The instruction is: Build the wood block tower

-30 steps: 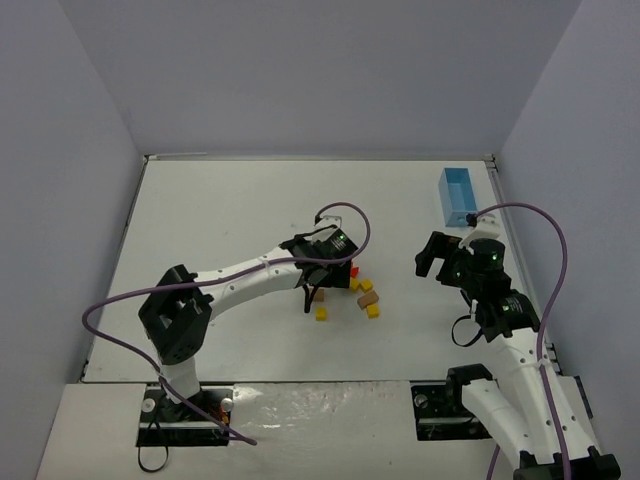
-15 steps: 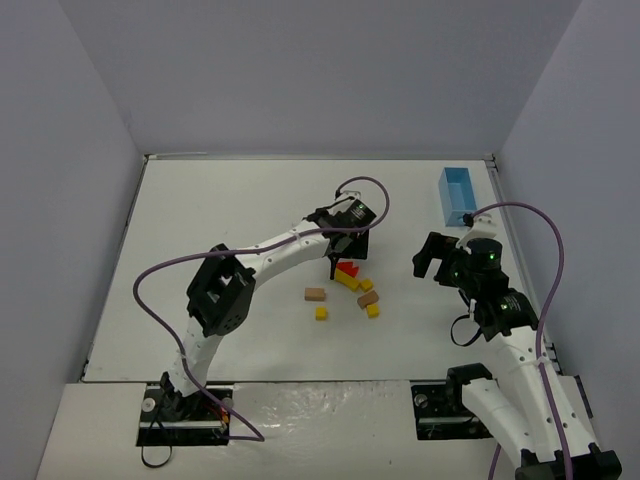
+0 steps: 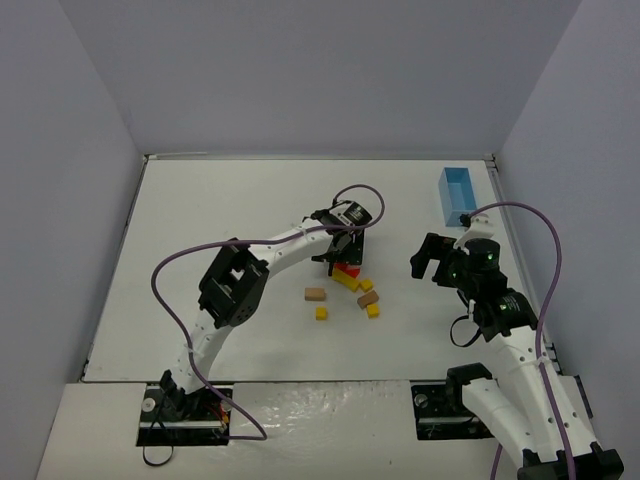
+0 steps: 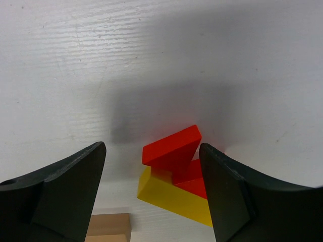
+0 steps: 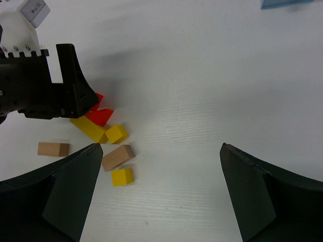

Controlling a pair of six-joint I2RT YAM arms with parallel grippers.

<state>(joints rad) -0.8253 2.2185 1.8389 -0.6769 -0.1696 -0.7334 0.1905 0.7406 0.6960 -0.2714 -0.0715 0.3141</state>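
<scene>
We log the table point(image 3: 220, 220) with every piece right of centre. The left gripper point(image 4: 152, 150) is spread wide and empty, one jaw either side of the red wedges point(image 4: 171, 146). The right gripper point(image 5: 161, 151) is also wide and empty, well to the right. One light-blue box point(image 3: 459, 196) sits at the far right.

We judge the wood block tower point(image 3: 345, 272) barely begun: wedges resting just behind the long yellow block point(image 4: 171, 199), everything else loose just nearer.

Count:
- two red wedges
- one long yellow block
- three small yellow cubes point(image 3: 366, 285)
- two tan blocks point(image 3: 315, 294)
</scene>
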